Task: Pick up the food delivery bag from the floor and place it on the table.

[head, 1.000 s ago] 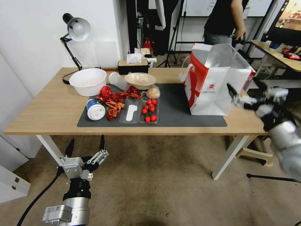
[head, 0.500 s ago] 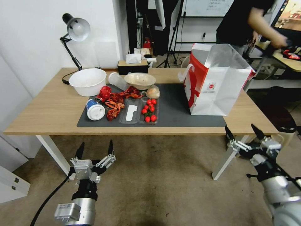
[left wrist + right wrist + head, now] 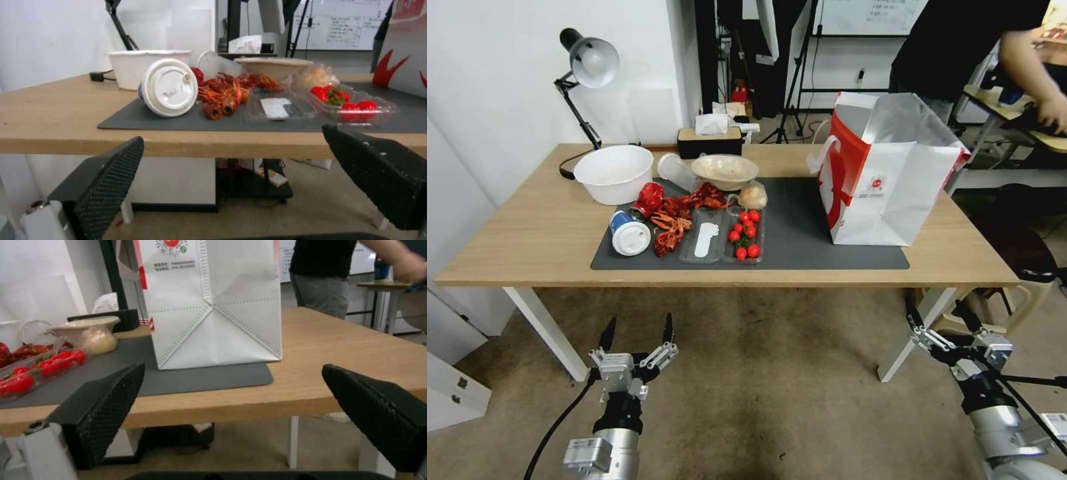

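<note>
Left gripper (image 3: 636,331): black ridged fingers (image 3: 104,181) spread wide, nothing between them; held low above the worn brownish-grey floor (image 3: 760,373), in front of the table's near edge toward its left end.

Right gripper (image 3: 936,313): black ridged fingers (image 3: 106,406) likewise spread, empty; held low beside the white leg at the table's near right corner.

Large rectangular table with light wood top and white legs (image 3: 527,227): carries a dark grey mat (image 3: 800,233) along the middle of its near edge.

Large white paper food delivery bag with red side panels, silver foil lining and a small round red logo (image 3: 887,180): upright and open-topped on the right end of the mat, its base reaching the mat's right edge, well apart from both grippers; in the right wrist view (image 3: 213,303) its folded white end faces the camera.

Left part of the mat: white-lidded paper cup lying on its side (image 3: 629,235), crushed red can (image 3: 648,199), heap of red crayfish (image 3: 677,213), clear plastic tray of cherry tomatoes (image 3: 746,235).

Far edge of the mat: beige bowl (image 3: 724,171).

Left of the mat, on bare wood: white round tub (image 3: 614,173).

Far left corner: black desk lamp (image 3: 584,73).
</note>
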Controlling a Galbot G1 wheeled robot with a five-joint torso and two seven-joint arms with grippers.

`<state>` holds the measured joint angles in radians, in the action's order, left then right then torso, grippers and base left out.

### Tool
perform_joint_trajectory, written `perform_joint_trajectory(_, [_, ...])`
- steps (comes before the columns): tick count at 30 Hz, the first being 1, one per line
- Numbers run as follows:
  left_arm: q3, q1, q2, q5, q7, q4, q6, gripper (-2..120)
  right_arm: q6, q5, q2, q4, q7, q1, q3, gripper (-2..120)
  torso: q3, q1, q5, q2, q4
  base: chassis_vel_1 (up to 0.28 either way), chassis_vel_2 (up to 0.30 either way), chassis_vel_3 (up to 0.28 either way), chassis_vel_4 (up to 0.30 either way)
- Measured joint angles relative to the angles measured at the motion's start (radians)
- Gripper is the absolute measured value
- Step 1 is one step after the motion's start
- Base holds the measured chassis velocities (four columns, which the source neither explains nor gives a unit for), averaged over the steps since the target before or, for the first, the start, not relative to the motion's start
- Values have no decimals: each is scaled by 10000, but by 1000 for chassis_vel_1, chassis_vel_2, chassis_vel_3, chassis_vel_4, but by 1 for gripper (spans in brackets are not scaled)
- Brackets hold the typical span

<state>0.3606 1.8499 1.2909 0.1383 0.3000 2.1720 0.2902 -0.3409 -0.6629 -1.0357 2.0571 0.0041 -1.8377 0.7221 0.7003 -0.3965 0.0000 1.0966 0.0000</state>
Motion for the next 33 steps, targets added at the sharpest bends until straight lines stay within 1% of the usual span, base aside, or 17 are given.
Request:
perform_joint_trajectory(11, [74,140,-36,-15,-16,-323,496,100,64,-127,268,-69,22,275,-92,100,0,0,0,0,0,0,0,0,0])
perform_joint_trajectory(33, [84,127,-34,34,-29,-252,504,100,118,-195,330,-38,40,289,-102,100,0,0,-1,0,0,0,0,0,0])
